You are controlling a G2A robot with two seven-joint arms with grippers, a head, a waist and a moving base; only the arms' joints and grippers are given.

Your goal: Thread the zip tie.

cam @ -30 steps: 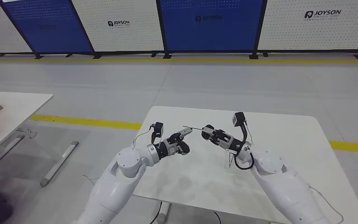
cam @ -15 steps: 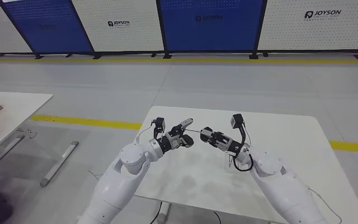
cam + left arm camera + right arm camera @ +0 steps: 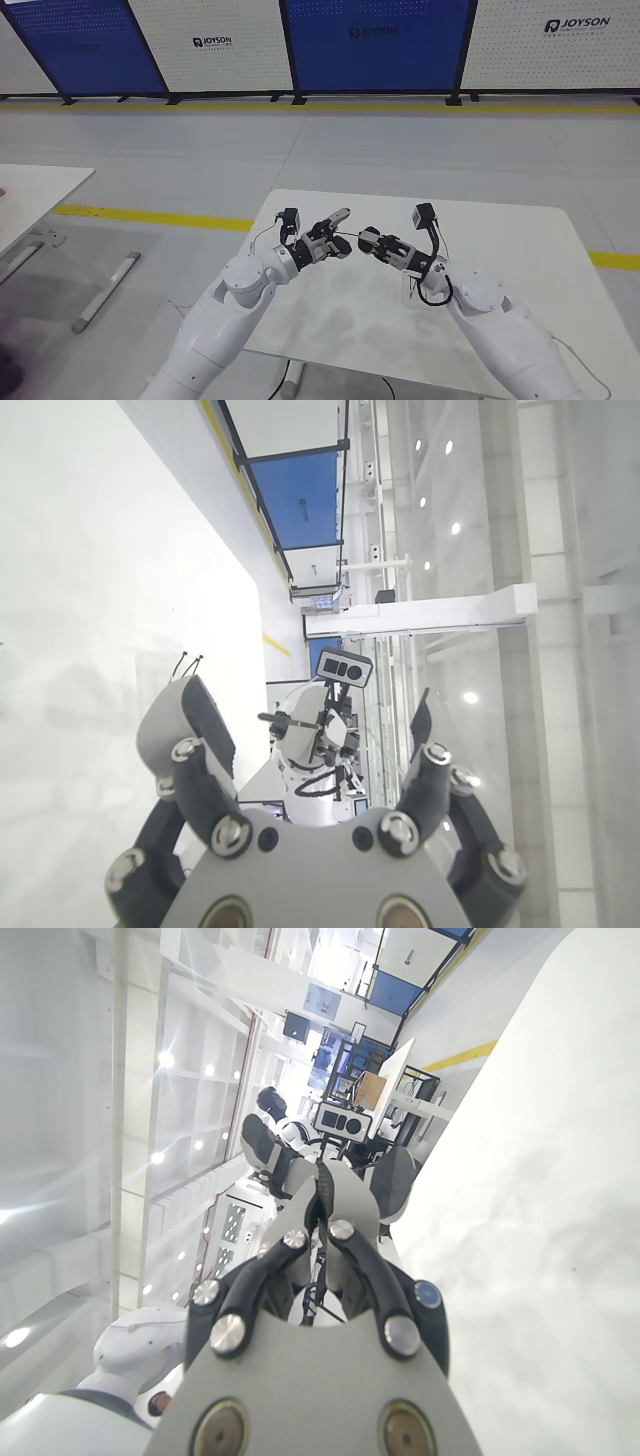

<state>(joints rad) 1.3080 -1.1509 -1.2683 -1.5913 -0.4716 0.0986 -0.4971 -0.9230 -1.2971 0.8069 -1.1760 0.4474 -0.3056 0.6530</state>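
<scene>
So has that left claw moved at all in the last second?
Yes. Seen from above, the left claw has drifted toward the far edge of the table and edged closer to the right claw, which grips the zip tie.

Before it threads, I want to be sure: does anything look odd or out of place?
Nothing stands out. The right gripper pinches the zip tie above the table, and the left gripper faces it, open.
</scene>
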